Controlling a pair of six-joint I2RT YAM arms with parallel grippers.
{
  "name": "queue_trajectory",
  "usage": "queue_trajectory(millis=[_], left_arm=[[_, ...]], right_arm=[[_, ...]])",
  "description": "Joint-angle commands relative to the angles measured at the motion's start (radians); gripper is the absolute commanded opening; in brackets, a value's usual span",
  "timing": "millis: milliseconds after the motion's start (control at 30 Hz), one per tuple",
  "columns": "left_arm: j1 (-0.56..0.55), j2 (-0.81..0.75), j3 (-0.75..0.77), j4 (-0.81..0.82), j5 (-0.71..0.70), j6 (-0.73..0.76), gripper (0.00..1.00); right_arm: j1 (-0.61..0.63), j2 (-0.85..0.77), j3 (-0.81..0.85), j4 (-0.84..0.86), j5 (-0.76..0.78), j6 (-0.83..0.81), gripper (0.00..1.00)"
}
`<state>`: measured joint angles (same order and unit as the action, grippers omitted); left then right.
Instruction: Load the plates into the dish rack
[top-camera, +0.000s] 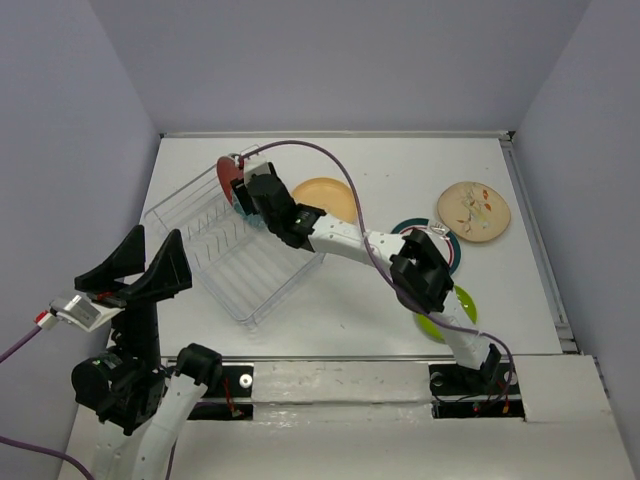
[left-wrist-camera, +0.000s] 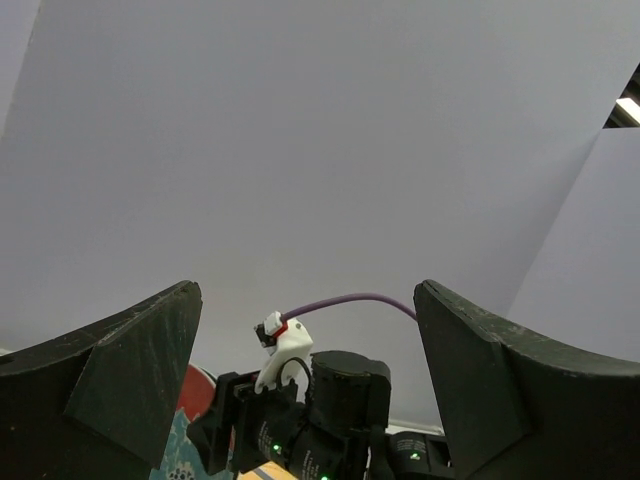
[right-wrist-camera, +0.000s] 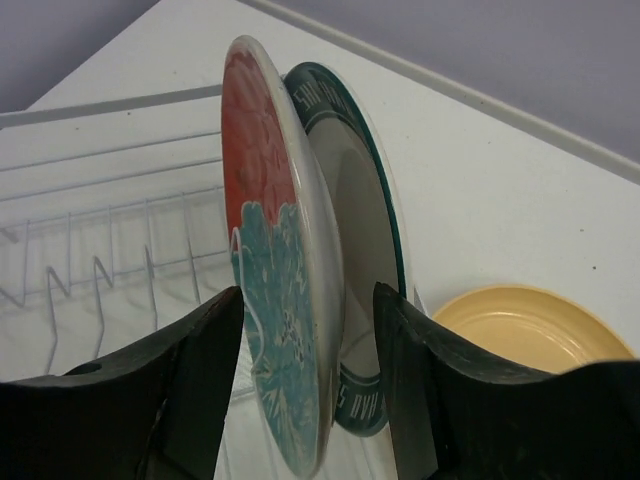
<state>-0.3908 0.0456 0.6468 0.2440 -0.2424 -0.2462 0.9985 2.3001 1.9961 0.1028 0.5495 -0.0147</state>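
Note:
The red plate with a teal flower (right-wrist-camera: 280, 250) stands on edge at the far end of the dish rack (top-camera: 215, 265). A white plate with a dark teal rim (right-wrist-camera: 365, 220) stands just behind it. My right gripper (right-wrist-camera: 308, 295) is open, with one finger on each side of the red plate's edge; it also shows in the top view (top-camera: 246, 192). My left gripper (top-camera: 155, 240) is open and empty, raised near the table's front left and facing the wall (left-wrist-camera: 308, 290). On the table lie the orange-yellow plate (top-camera: 325, 197), the beige speckled plate (top-camera: 474, 211), a second teal-rimmed plate (top-camera: 455, 250) and the lime green plate (top-camera: 455, 305).
The right arm (top-camera: 350, 240) reaches across the table and covers parts of the teal-rimmed and green plates. The rack's wire tines (right-wrist-camera: 110, 270) in front of the red plate hold nothing. Walls close the table on three sides.

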Motion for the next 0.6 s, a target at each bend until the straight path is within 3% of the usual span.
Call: queue_trajectory(millis=[0,167,267,367,400,433,500,567], left_arm=[[0.004,0.016,-0.009,0.061,0.005,-0.005,0.99],[0.004,0.014,-0.013,0.055,0.011,-0.007,0.99],[0.0,0.011,-0.013,0.054,0.011,-0.007,0.99],[-0.003,0.014,-0.015,0.052,0.018,-0.008,0.99],[-0.003,0.014,-0.016,0.052,0.022,-0.01,0.99],[-0.003,0.016,-0.018,0.052,0.023,-0.01,0.99],[-0.003,0.02,-0.018,0.049,0.023,-0.01,0.99],[-0.003,0.033,-0.018,0.048,0.026,-0.011,0.99]], right_arm=[[-0.003,-0.146,0.082,-0.151,-0.083,0.097,0.67],[-0.092,-0.329,-0.029,-0.273,-0.373,0.238,0.71],[-0.22,-0.499,-0.244,-0.27,-0.59,0.344,0.72],[-0.346,-0.608,-0.429,-0.267,-0.68,0.386,0.69],[-0.377,-0.622,-0.468,-0.27,-0.687,0.395,0.61],[-0.436,-0.637,-0.502,-0.272,-0.723,0.419,0.36],[-0.489,-0.64,-0.585,-0.268,-0.755,0.438,0.13],[-0.55,-0.616,-0.617,-0.262,-0.784,0.461,0.08]])
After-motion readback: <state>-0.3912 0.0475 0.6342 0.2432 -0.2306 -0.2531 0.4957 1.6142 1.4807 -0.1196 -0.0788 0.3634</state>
